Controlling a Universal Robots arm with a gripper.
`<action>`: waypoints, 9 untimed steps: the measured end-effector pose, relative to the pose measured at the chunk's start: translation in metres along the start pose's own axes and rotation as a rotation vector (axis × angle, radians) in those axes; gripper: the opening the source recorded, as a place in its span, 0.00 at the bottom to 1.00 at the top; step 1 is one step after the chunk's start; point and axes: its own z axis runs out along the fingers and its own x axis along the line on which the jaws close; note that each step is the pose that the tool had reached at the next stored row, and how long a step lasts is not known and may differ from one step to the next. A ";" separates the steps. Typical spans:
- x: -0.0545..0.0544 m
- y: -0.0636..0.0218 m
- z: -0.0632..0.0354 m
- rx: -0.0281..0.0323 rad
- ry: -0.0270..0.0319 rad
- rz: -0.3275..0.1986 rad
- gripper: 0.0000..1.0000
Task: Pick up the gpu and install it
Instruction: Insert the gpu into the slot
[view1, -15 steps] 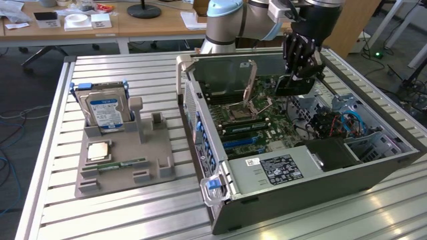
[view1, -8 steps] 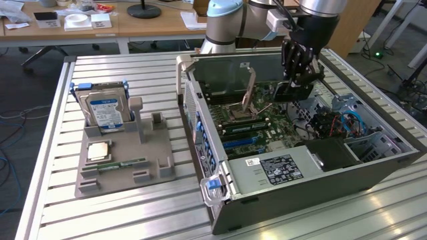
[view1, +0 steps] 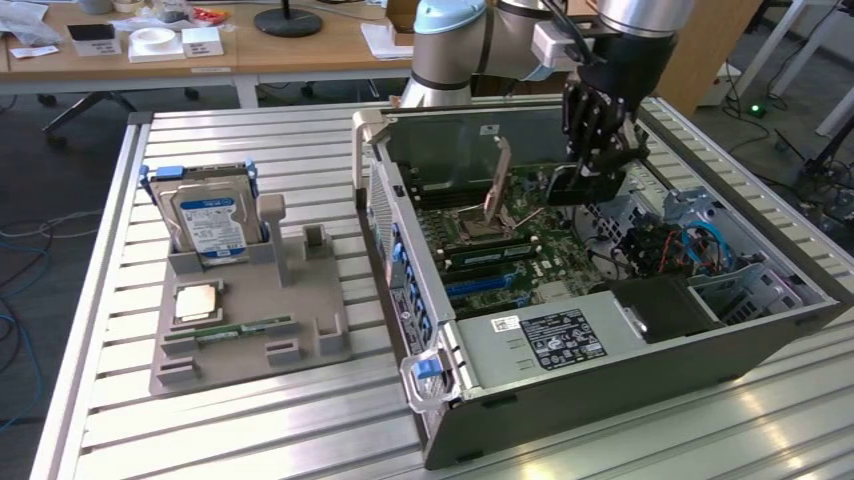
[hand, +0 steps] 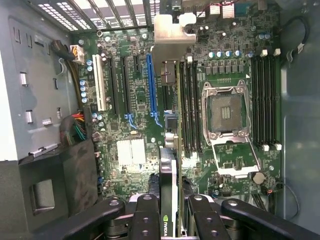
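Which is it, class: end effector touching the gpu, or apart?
Touching. The wrist view shows the end effector clamped on both faces of the gpu.

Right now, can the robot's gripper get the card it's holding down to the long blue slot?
Probably yes. The gripper holds the gpu on edge inside the open case, over the motherboard. The blue slot lies bare close beside the card, with no cable or part across it.
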 end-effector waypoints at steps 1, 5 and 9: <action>0.000 0.0001 0.0015 0.0000 -0.0001 0.000 0.27; 0.000 0.0004 0.0086 -0.0001 0.0001 0.000 0.27; 0.000 0.0007 0.0158 -0.0001 0.0000 0.000 0.27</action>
